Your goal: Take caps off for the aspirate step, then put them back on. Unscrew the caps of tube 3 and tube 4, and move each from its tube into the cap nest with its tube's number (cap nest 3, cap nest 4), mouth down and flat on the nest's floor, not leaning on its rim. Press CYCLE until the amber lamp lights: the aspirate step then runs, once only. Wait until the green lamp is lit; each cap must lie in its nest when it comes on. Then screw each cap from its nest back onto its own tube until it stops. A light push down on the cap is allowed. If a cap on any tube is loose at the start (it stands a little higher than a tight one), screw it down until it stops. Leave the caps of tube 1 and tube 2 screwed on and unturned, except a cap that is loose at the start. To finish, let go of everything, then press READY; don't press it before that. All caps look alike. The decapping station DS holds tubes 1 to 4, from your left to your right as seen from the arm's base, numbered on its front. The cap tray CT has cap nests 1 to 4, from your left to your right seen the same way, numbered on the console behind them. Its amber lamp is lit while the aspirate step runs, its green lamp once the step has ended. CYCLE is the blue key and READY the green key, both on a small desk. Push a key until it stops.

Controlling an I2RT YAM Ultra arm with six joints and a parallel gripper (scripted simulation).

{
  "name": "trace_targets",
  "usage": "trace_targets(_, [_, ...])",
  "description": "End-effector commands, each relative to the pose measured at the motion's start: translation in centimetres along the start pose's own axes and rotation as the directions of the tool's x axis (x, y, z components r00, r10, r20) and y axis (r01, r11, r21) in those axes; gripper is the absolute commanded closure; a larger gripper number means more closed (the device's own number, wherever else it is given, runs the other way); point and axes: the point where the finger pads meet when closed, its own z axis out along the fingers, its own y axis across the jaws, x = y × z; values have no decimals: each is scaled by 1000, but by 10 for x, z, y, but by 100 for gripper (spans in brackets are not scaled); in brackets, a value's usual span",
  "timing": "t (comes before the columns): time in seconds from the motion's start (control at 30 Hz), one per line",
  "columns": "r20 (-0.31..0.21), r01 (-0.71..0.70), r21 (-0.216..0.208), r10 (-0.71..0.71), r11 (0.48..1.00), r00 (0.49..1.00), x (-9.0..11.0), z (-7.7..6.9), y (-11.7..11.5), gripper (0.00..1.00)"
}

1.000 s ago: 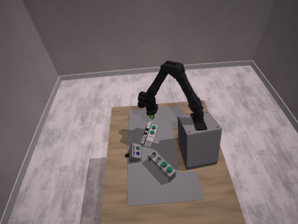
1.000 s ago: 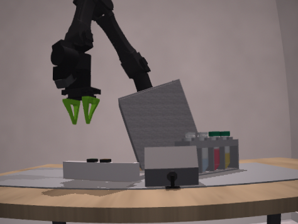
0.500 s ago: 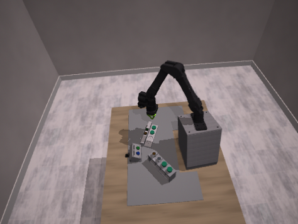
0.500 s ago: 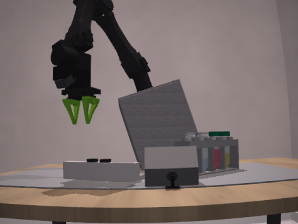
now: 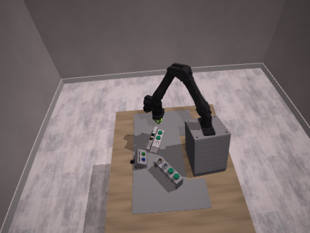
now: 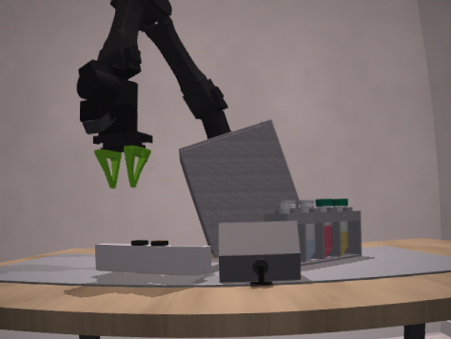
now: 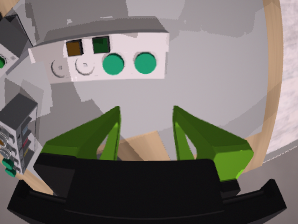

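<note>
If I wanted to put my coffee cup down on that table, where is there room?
Bare grey mat lies in front of the tube station, toward the table's near edge. Bare wood runs along the mat's left side. It is crowded mid-table: cap tray, key desk and tube station sit close together beside the arm's pedestal.
</note>
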Motion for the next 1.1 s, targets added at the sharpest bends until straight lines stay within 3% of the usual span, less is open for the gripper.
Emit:
trace_targets(0.0, [18, 1, 2, -2, 1000, 1000, -5, -5, 0, 53])
trace_targets(0.3, [18, 1, 2, -2, 1000, 1000, -5, -5, 0, 53])
trace_targets(0.33, [18, 85, 3, -85, 996, 996, -6, -4, 9, 100])
trace_targets(0.47, [16, 394, 8, -394, 919, 919, -10, 2, 42, 100])
trace_targets(0.57, [16, 514, 10, -514, 858, 858, -12, 5, 58, 100])
trace_targets(0.67, [16, 514, 9, -514, 858, 858, -14, 10, 83, 100])
trace_targets(0.73, [16, 514, 9, -514, 858, 858, -14, 10, 83, 100])
trace_targets(1.07, [17, 514, 8, -514, 858, 858, -24, 25, 165, 100])
